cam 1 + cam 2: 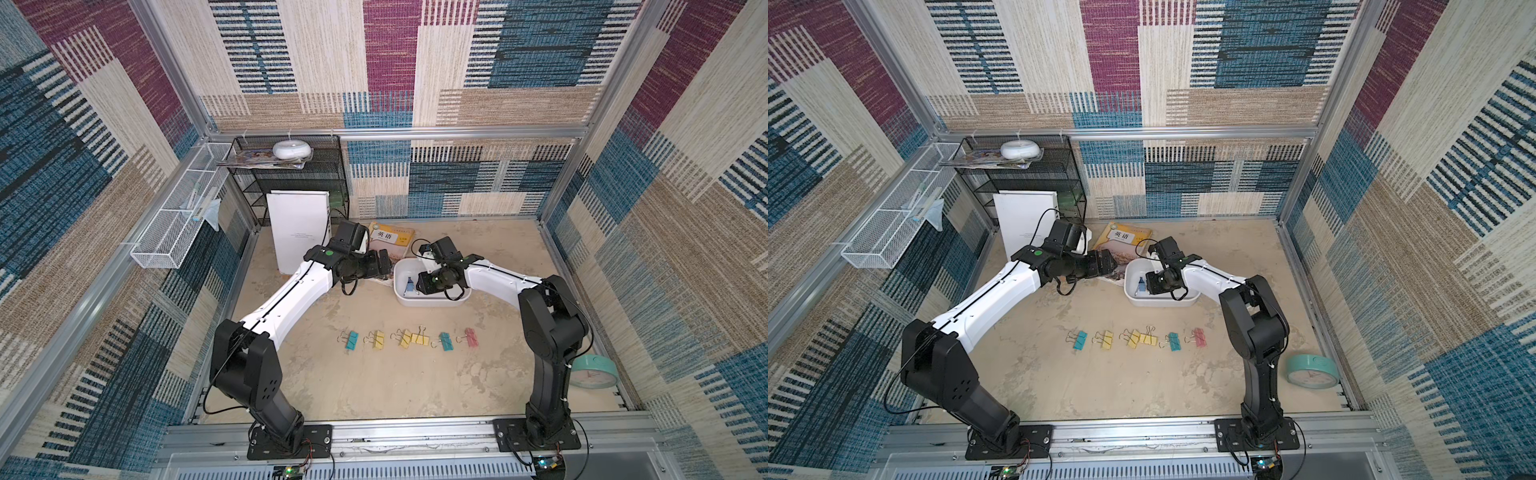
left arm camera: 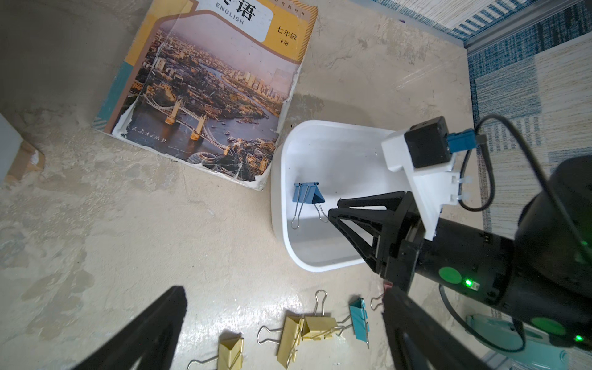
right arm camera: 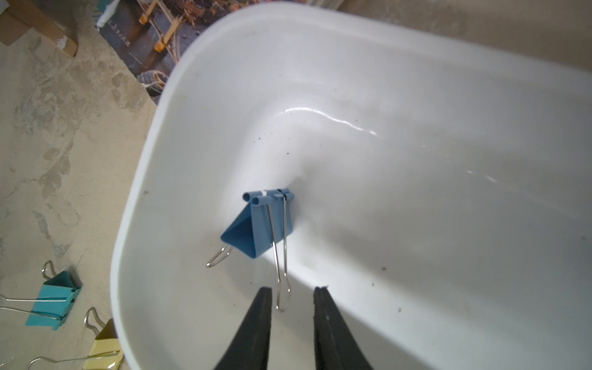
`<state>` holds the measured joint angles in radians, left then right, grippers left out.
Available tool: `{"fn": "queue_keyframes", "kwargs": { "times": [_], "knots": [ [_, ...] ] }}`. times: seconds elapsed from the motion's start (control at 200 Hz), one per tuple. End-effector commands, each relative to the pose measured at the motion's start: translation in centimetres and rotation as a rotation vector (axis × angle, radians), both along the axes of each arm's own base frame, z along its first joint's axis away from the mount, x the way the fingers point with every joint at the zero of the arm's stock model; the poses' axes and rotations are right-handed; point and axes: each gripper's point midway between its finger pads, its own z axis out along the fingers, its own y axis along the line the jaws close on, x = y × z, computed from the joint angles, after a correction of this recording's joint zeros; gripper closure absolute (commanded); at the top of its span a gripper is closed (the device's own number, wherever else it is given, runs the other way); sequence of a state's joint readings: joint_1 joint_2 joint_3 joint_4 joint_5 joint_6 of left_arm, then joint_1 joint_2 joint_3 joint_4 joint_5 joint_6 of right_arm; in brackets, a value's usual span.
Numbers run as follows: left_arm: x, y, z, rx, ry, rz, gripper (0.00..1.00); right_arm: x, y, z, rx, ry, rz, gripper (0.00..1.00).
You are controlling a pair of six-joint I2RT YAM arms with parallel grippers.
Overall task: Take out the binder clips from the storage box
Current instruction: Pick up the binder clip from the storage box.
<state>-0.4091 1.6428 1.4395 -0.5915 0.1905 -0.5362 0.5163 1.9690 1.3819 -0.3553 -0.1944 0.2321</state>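
An English textbook lies flat, well apart from a teal clock.

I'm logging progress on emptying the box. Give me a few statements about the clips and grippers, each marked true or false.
1. One blue clip is left in the box. True.
2. A row of six clips lies on the table. True.
3. The pink clip is in the box. False: it lies on the table at one end of the row.
4. The right gripper is clamped on the blue clip's body. False: its jaws stand apart on either side of the clip's wire handle, not closed on it.
5. The left gripper holds a clip. False: its jaws are wide open and empty.
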Motion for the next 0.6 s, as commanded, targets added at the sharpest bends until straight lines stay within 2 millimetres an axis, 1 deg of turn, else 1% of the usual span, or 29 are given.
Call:
{"fn": "queue_keyframes", "kwargs": {
  "times": [0.0,0.145,0.205,0.275,0.356,0.466,0.596],
  "knots": [
    [0.1,0.0,0.0,0.002,-0.002,-0.008,0.01,-0.2,0.4,-0.7,0.014,0.020,0.018,0.72],
    [0.1,0.1,-0.1,0.004,-0.002,-0.006,0.01,-0.1,0.5,-1.5,0.000,0.028,0.017,0.74],
    [0.0,0.1,-0.2,0.005,0.000,-0.007,0.01,0.1,0.5,-1.7,-0.006,0.028,0.014,0.78],
    [0.0,0.1,-0.2,0.006,0.000,-0.005,0.01,0.2,0.6,-1.7,-0.016,0.024,0.015,0.80],
    [0.0,0.2,-0.1,0.007,-0.002,-0.004,0.01,0.2,0.7,-1.6,-0.024,0.015,0.017,0.85],
    [0.0,0.4,-0.2,0.008,0.000,-0.001,0.01,0.3,0.7,-1.5,-0.034,0.007,0.015,0.89],
    [-0.1,0.4,-0.2,0.005,0.000,-0.001,0.01,0.4,0.6,-1.1,-0.048,-0.006,0.008,0.98]
  ]
}}
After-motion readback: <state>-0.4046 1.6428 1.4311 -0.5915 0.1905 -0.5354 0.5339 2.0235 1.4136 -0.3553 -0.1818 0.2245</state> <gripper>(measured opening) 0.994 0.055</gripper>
